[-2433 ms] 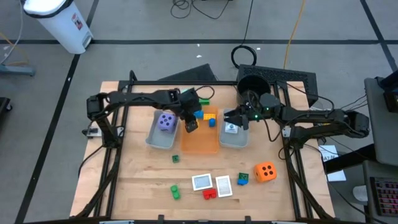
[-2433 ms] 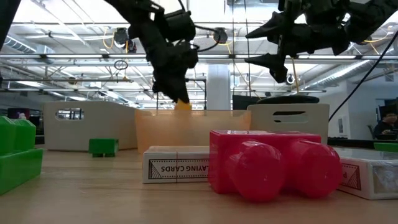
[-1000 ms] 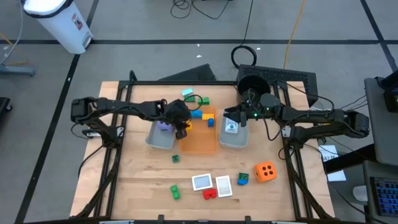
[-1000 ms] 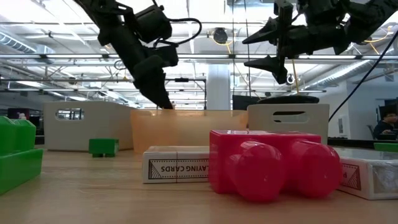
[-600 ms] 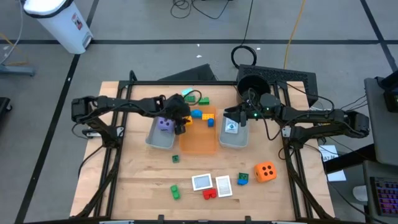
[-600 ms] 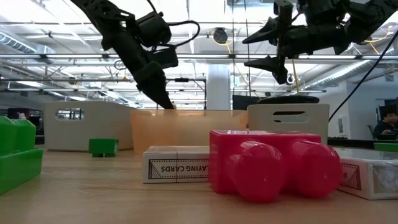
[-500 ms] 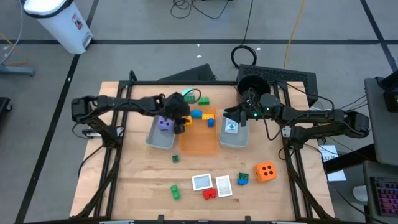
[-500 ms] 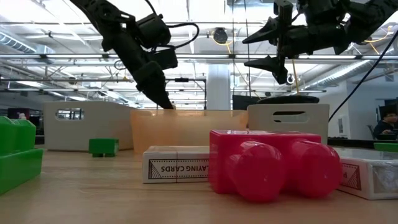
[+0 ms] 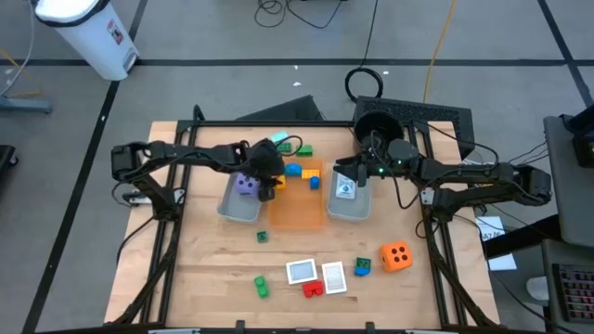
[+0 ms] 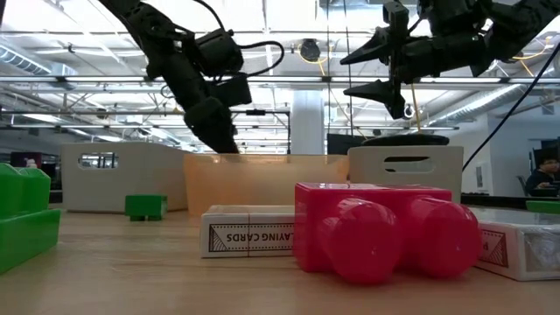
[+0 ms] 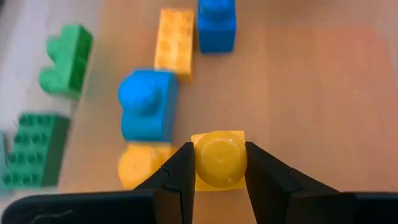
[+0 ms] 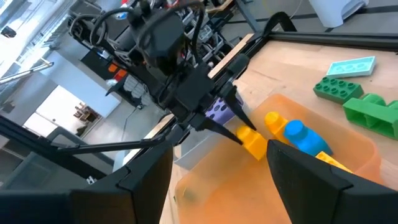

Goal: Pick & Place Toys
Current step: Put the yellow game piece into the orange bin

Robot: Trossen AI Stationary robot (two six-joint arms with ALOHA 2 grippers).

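The left fingers (image 11: 177,171) are clenched on a yellow brick (image 11: 219,158), one on each side of it, and hold it above the floor of the orange tray (image 9: 295,215), near that tray's far left corner. Under and just beyond the held piece, inside the tray, lie a second yellow round-topped brick (image 11: 142,163), a blue brick (image 11: 148,112), a long yellow brick (image 11: 175,42) and another blue brick (image 11: 216,23) along the far end. The left gripper (image 9: 268,183) hangs over the wall shared by the orange tray and the left grey tray (image 9: 240,206), where the purple die (image 9: 246,184) sits. Green bricks (image 9: 303,149) and a pale green plate (image 9: 280,138) lie on the table just past the trays, toward its far edge. The right fingers (image 12: 146,180) are spread apart with nothing between them; the right gripper (image 9: 355,174) hovers above the right grey tray (image 9: 349,206), which holds a whitish card (image 9: 345,190), in front of the black bucket (image 9: 378,128). Toward the table's near edge lie a small dark green brick (image 9: 263,237), a green brick (image 9: 262,286), two whitish cards (image 9: 316,274), a red brick (image 9: 313,289), a small blue and green brick (image 9: 362,267) and the orange die (image 9: 397,256)
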